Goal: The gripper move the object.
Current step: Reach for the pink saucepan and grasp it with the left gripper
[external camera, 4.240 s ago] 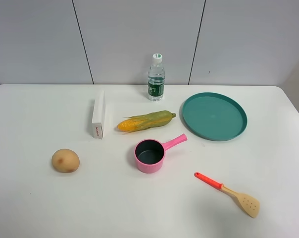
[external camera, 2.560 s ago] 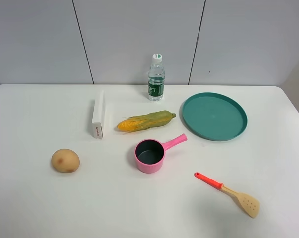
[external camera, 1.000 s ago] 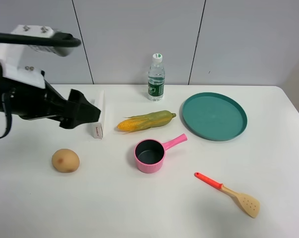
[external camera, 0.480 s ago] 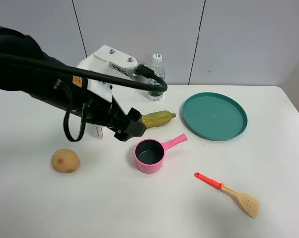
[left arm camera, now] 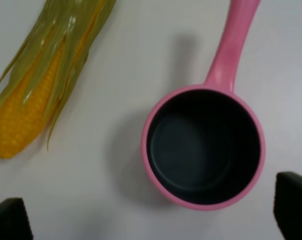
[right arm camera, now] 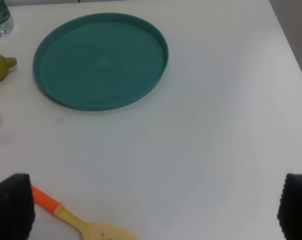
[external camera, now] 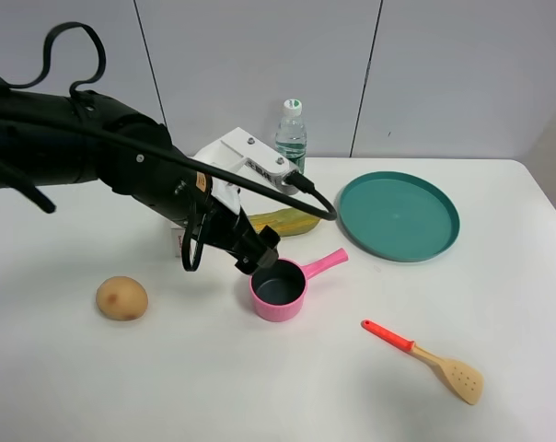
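The pink toy saucepan (external camera: 278, 288) stands upright near the middle of the white table, with a dark inside and its handle pointing right and away. My left gripper (external camera: 258, 256) hangs just above its left rim at the end of the bulky black arm. In the left wrist view the saucepan (left arm camera: 205, 150) lies between and ahead of the two black fingertips (left arm camera: 8, 217), which stand wide apart and hold nothing. My right gripper (right arm camera: 153, 210) is open and empty over bare table near the spatula. It is out of the exterior view.
A corn cob (external camera: 287, 221) lies just behind the saucepan, partly hidden by the arm. A teal plate (external camera: 399, 216) sits at the right, a water bottle (external camera: 291, 138) at the back, a potato (external camera: 121, 298) at the left and an orange-handled spatula (external camera: 425, 359) at the front right.
The left arm came in from the left and swung right and down to the saucepan's left rim. The saucepan and the other objects have not moved.
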`<state>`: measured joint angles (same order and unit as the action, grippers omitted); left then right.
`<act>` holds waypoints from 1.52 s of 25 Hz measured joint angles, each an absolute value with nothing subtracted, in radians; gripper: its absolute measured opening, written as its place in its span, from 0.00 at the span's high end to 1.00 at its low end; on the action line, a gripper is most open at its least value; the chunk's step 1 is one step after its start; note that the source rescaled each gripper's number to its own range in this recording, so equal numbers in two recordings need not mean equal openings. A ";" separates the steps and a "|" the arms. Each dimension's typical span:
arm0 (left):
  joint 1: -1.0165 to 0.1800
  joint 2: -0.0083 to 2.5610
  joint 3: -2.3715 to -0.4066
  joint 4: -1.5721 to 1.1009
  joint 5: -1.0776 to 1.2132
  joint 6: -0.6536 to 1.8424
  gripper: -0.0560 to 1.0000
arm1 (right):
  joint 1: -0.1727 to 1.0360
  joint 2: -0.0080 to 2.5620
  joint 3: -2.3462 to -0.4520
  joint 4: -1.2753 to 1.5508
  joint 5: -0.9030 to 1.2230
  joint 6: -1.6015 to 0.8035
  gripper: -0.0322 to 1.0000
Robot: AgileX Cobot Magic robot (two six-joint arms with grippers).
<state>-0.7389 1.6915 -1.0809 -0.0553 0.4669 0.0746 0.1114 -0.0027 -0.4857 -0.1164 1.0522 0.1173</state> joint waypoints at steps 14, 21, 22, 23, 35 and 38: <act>-0.739 1.859 -1.081 -0.033 0.336 0.067 0.02 | 0.111 -0.003 -0.486 -0.116 1.052 0.117 0.00; -0.739 1.922 -1.081 -0.033 0.282 0.066 0.02 | 0.111 -0.003 -0.486 -0.116 1.052 0.117 0.00; -0.739 1.928 -1.081 -0.033 0.282 0.066 0.02 | 0.111 -0.003 -0.486 -0.116 1.052 0.117 0.00; -0.739 1.935 -1.081 -0.033 0.282 0.066 0.02 | 0.111 -0.003 -0.486 -0.116 1.052 0.117 0.00; -0.739 1.988 -1.082 -0.036 0.290 0.058 0.02 | 0.111 -0.003 -0.486 -0.116 1.052 0.117 0.00; -0.739 1.988 -1.082 -0.036 0.290 0.036 0.02 | 0.111 -0.003 -0.486 -0.116 1.052 0.117 0.00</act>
<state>-0.7389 1.9883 -1.0820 -0.0363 0.2901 0.0355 0.1114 -0.0027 -0.4857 -0.1164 1.0522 0.1173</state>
